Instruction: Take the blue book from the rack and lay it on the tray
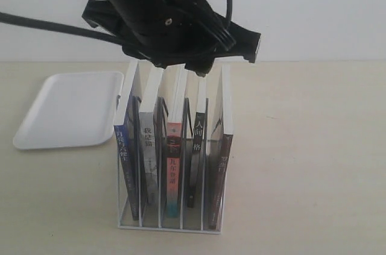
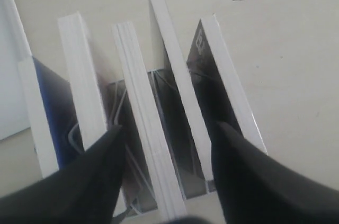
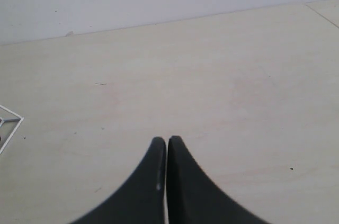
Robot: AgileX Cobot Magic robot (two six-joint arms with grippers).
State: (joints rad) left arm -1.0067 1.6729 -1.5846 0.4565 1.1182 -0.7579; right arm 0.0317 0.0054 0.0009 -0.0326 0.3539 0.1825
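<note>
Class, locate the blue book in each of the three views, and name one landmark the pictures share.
Exterior view: blue book in the leftmost slot of the rack.
Left wrist view: blue book at the row's end, next to the tray.
Right wrist view: not in it.
Shared landmark: the white tray, beside the book's end of the rack.

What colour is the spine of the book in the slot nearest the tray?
Blue with white characters; the blue book shows best in the exterior view.
</note>
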